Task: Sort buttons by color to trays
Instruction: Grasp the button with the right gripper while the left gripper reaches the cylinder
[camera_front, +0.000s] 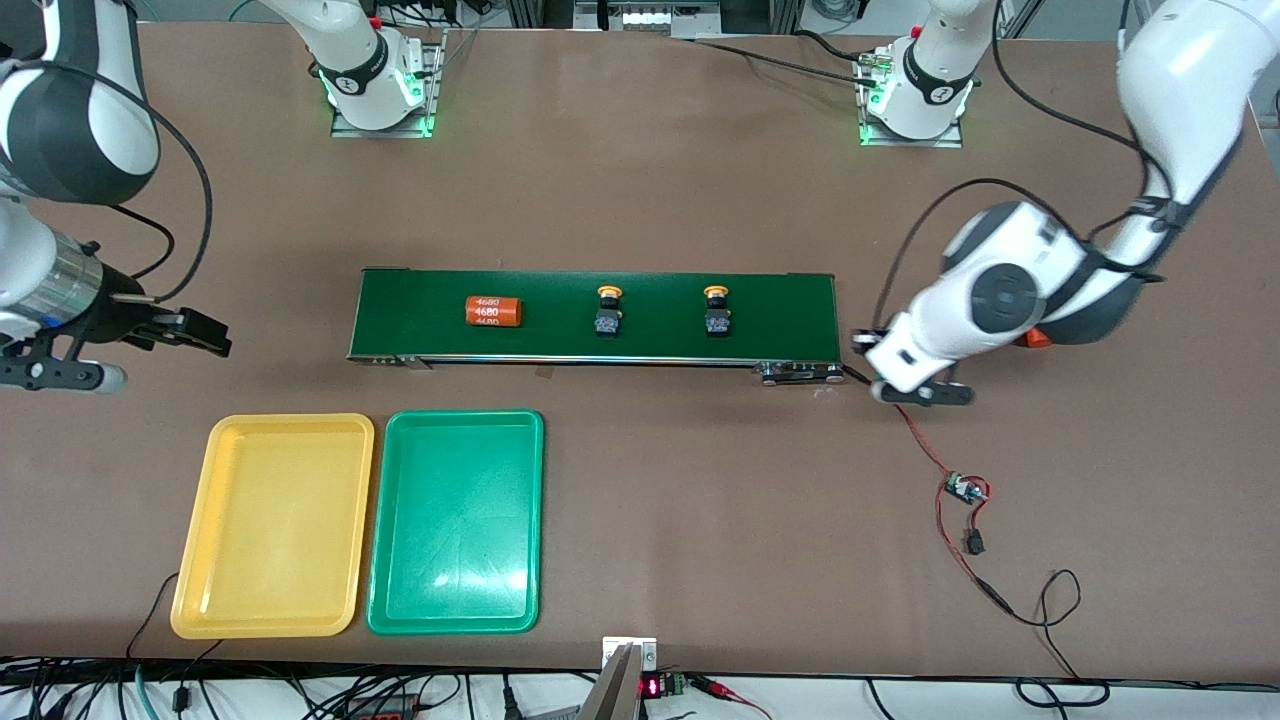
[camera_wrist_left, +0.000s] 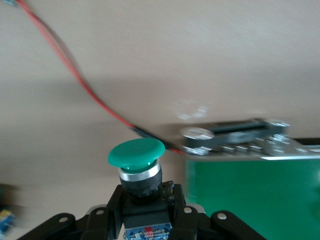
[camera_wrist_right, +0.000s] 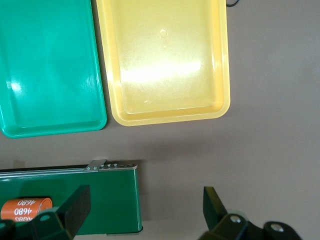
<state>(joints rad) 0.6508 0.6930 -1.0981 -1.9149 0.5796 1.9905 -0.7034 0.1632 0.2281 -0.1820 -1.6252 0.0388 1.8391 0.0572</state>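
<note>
Two yellow-capped buttons (camera_front: 608, 310) (camera_front: 716, 310) stand on the dark green belt (camera_front: 590, 345). In the left wrist view a green-capped button (camera_wrist_left: 137, 159) sits upright between the fingers of my left gripper (camera_wrist_left: 145, 202), which is shut on its black body. That left gripper (camera_front: 925, 392) hangs over the table just off the belt's end at the left arm's side. My right gripper (camera_front: 170, 350) (camera_wrist_right: 145, 207) is open and holds nothing, above the table off the belt's other end. The yellow tray (camera_front: 272, 525) (camera_wrist_right: 165, 60) and green tray (camera_front: 457, 520) (camera_wrist_right: 50, 65) lie side by side, nearer the front camera than the belt.
An orange cylinder marked 4680 (camera_front: 494, 311) (camera_wrist_right: 25, 208) lies on the belt toward the right arm's end. A small circuit board (camera_front: 965, 490) with red and black wires (camera_wrist_left: 90, 92) trails from the belt's end (camera_wrist_left: 235, 137) toward the front edge.
</note>
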